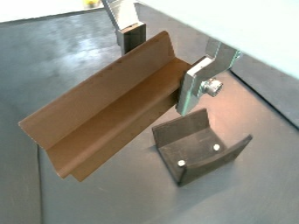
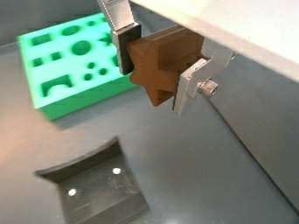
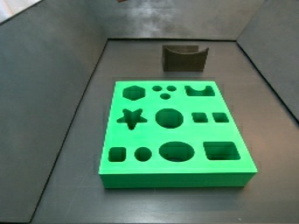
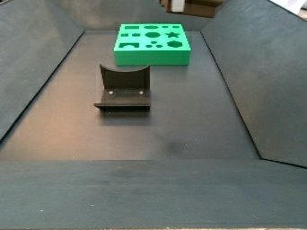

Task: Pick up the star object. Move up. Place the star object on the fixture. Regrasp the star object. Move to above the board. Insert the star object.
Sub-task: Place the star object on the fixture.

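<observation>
While the star object is clamped in the raised gripper, the fixture is seen directly below on the counter, toward six o'clock.

From my side views the pincer is nearly all cropped; its reddish-brown wooden star piece hides one finger's pad.

You'll find nothing to read here — no text, label or number on the gripper, the board or the fixture.
</observation>
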